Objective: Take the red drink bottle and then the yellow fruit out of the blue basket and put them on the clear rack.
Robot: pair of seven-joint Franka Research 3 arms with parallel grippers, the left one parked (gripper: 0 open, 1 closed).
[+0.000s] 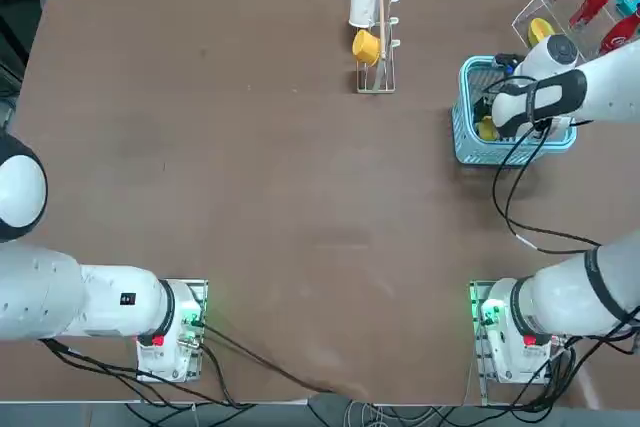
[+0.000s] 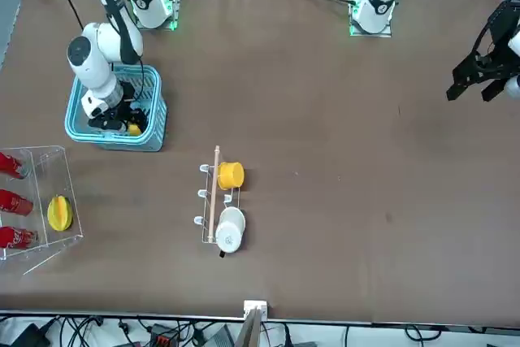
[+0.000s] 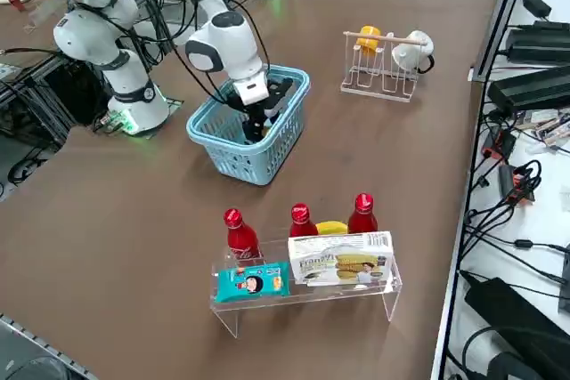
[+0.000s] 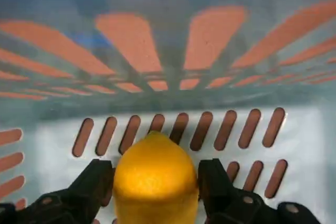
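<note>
The bottom of the yellow fruit (image 4: 155, 182) was cut off by the right wrist view's edge. In the top view, the arm hid part of the blue basket (image 1: 474, 152) and most of its inside. The clear rack (image 2: 49, 237) ran out of the front view, and white packaging (image 3: 341, 259) hid the lower parts of red bottles (image 3: 363, 214) in the right side view.

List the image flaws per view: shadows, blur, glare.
Right wrist: lemon bright on top, darker band low down; basket wall looks soft. Front: dark shadow beside the yellow cup. Top: soft shadow left of the basket. Right side: pale glints on the rack's clear edges.
</note>
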